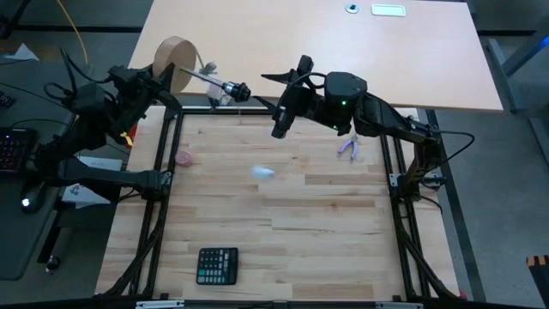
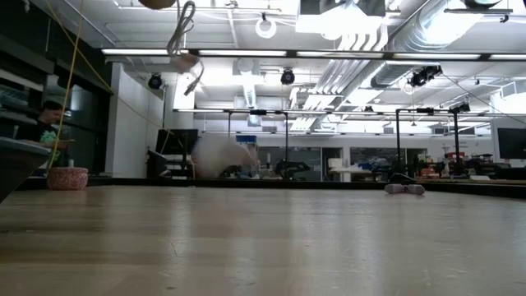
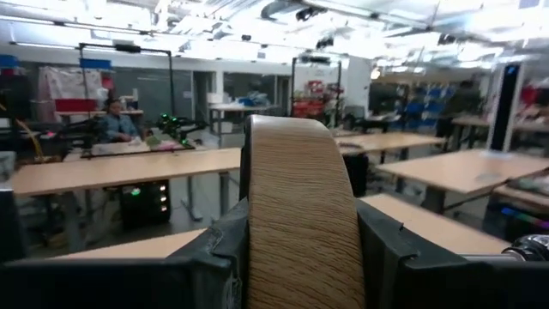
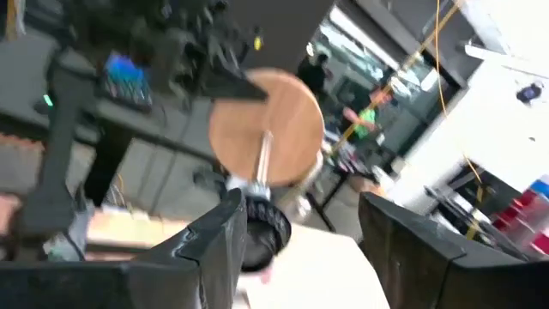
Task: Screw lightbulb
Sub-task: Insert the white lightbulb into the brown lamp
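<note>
- The left gripper's [image 3: 300, 257] fingers [image 3: 214, 262] are clamped on the edge of the round wooden disc [image 1: 174, 60], one on each side of the rim, as the left wrist view shows; the disc is lifted above the far left corner of the table [image 1: 283, 223].
- A thin metal stem runs from the disc toward the right gripper and ends in a black socket [image 1: 233, 89], held in the air.
- The right gripper [image 4: 300, 249] has its fingers spread apart with nothing between them; the black socket sits just beside one finger [image 4: 219, 245], up near the disc's stem.
- The lightbulb [image 1: 264, 172] is a blurred white shape over the middle of the table, well apart from the disc and from both grippers.
- A black calculator [image 1: 217, 265] lies at the near edge, far from the disc.
</note>
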